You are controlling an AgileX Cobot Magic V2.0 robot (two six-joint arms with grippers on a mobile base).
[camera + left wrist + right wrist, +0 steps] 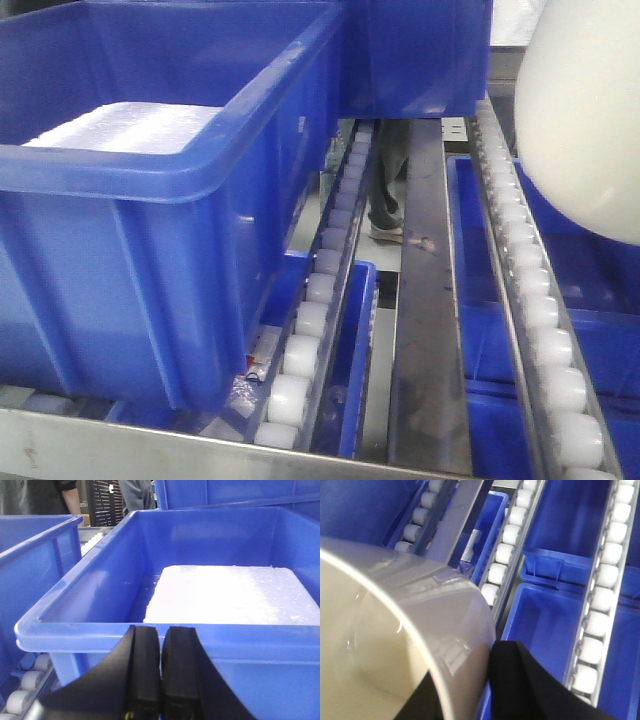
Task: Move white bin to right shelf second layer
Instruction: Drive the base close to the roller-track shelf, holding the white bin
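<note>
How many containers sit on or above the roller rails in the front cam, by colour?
blue crates: 2, near crate and far crate
white bin: 1
total: 3

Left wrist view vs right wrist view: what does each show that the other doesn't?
Left wrist only: shut left fingers in front of a blue crate holding a white slab; people behind. Right wrist only: the bin, its wall between the right fingers, above lower crates. Both: white rollers and blue plastic crates.
</note>
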